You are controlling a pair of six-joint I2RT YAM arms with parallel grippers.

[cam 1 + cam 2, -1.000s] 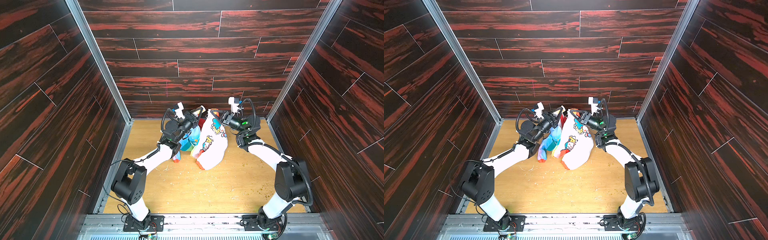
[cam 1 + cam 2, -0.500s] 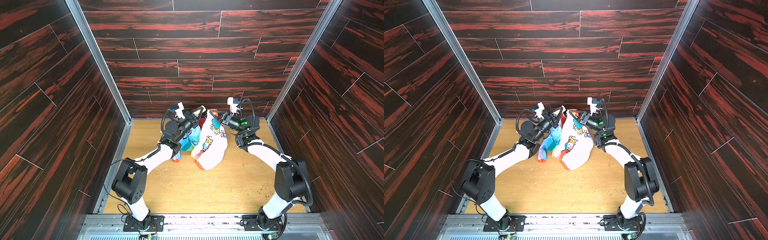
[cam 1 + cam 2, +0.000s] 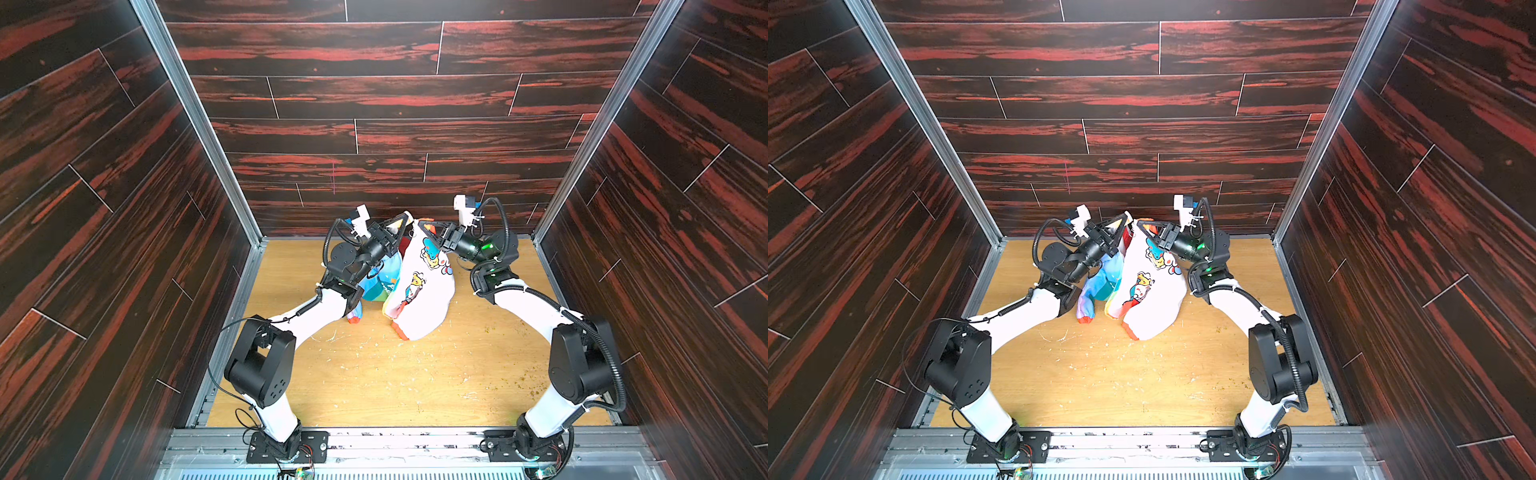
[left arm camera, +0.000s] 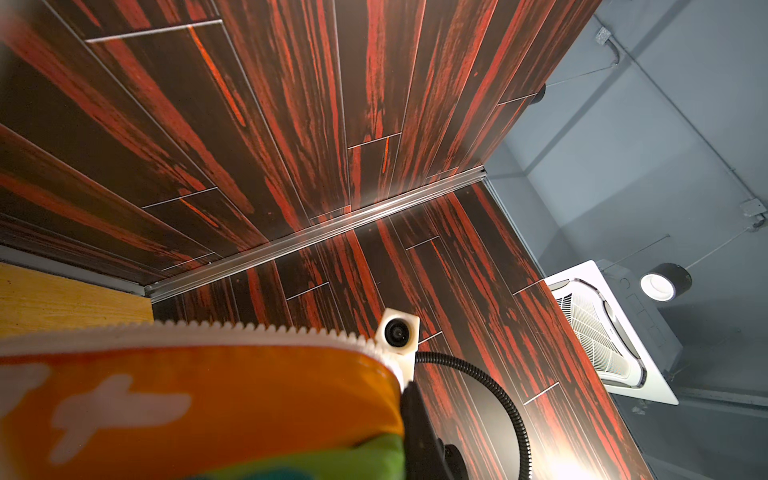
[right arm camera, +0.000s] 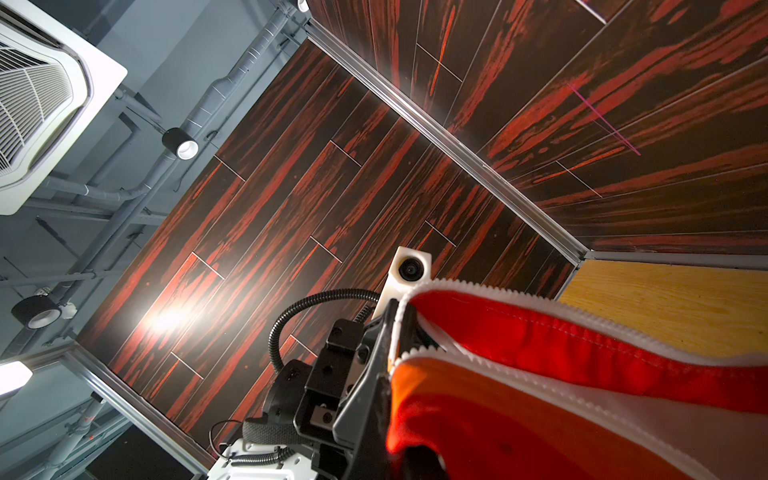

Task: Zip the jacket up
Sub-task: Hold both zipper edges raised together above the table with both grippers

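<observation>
Dark red-streaked plank walls [image 3: 374,95] box in a light wooden counter [image 3: 415,374]. Small white hooded jacket [image 3: 424,291] with cartoon prints, orange hood and rainbow panels hangs at the far end of the counter near the back wall, with its top edge lifted and its hem and one sleeve draped on the wood. Clamped shut on that top edge, close together, are the left tool [image 3: 400,224] and right tool [image 3: 424,227], each pinching fabric right by the white plastic zipper teeth [image 5: 540,309], whose two rows sit unjoined there.
</observation>
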